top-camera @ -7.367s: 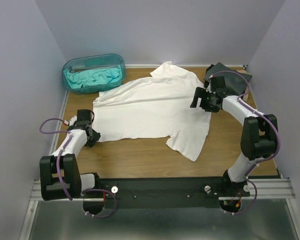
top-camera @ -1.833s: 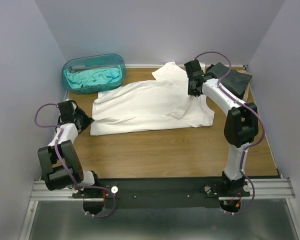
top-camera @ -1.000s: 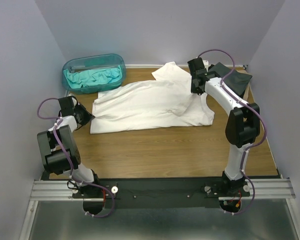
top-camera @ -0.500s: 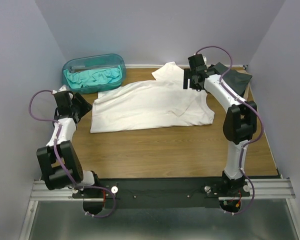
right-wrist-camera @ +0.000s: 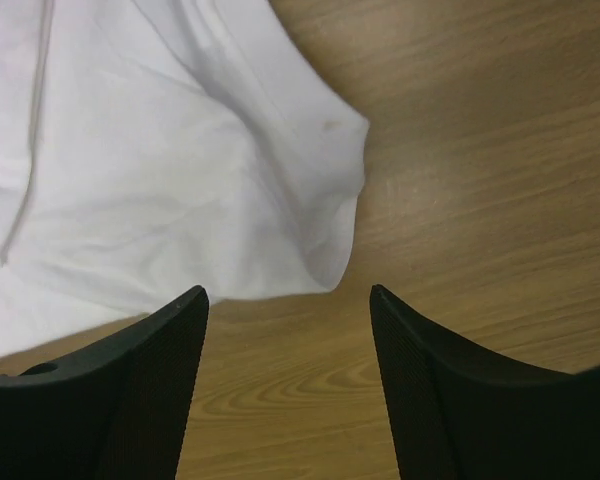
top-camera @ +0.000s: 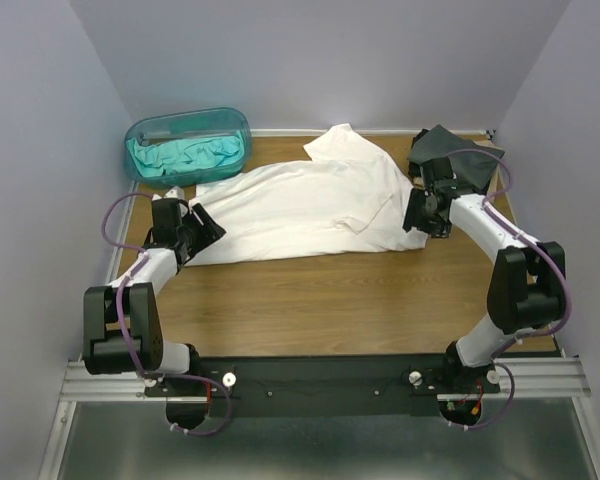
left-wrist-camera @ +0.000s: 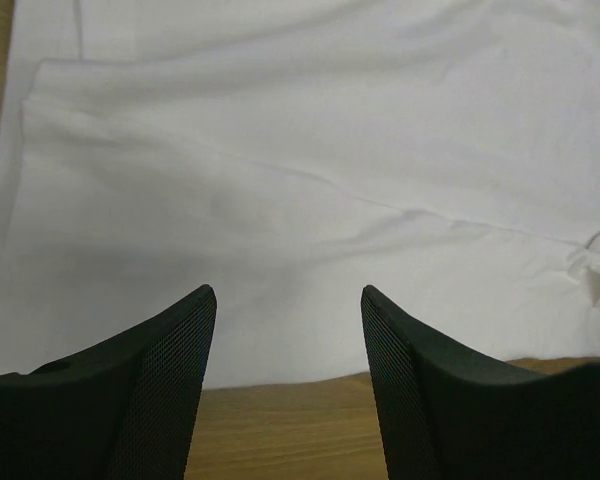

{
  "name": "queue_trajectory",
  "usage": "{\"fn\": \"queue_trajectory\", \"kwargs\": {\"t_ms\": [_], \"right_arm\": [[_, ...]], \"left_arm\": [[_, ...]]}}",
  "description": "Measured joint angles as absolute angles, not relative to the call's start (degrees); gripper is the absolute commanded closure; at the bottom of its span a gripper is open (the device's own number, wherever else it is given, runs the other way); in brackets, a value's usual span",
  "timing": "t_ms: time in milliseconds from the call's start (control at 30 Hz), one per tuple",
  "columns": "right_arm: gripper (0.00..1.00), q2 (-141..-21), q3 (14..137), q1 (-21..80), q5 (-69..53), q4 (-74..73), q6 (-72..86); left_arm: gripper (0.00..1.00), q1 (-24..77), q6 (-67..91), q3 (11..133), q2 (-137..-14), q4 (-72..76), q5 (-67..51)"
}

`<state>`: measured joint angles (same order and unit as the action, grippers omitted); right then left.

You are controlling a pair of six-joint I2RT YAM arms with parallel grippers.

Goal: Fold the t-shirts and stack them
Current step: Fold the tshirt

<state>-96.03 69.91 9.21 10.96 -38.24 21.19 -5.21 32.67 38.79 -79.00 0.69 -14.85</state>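
Your white t-shirt [top-camera: 310,205] lies flat on the wooden counter [top-camera: 330,300], doubled over lengthwise into a long band that runs from 9 o'clock to 3 o'clock. One sleeve sticks out toward 12 o'clock.

Your left hand [top-camera: 202,228] sits at the 9 o'clock end of that band, low over the shirt's near corner. The left wrist view shows it spread wide with nothing pinched. White cloth fills the gap, and the shirt's near edge crosses bare wood just behind the tips. You cannot tell from these views whether the tips touch the cloth.

Your right hand [top-camera: 417,215] is at the 3 o'clock end, beside the shirt's rounded corner. It too is spread and holds nothing. In the right wrist view the corner of the shirt bulges down to about the level of the tips, with bare wood in the gap below it.

The teal t-shirt [top-camera: 185,155] is bunched inside the translucent tub [top-camera: 190,122], which stands in the 10 o'clock corner just beyond your left hand.

The dark folded t-shirt [top-camera: 455,150] lies in the 1 o'clock corner, just beside the far right end of the white one.
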Motion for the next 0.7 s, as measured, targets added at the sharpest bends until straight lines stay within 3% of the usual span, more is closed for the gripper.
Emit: {"fn": "queue_trajectory", "kwargs": {"t_ms": [433, 700], "right_arm": [[0.34, -92.9, 61.4, 7.4, 5.4, -33.3, 21.3], [0.46, -97.0, 61.4, 6.0, 5.3, -30.2, 20.1]], "left_arm": [[0.32, -4.9, 33.3, 35.7, -83.8, 3.3, -16.2], [0.32, -4.9, 32.8, 35.8, -85.8, 6.0, -17.1]]}}
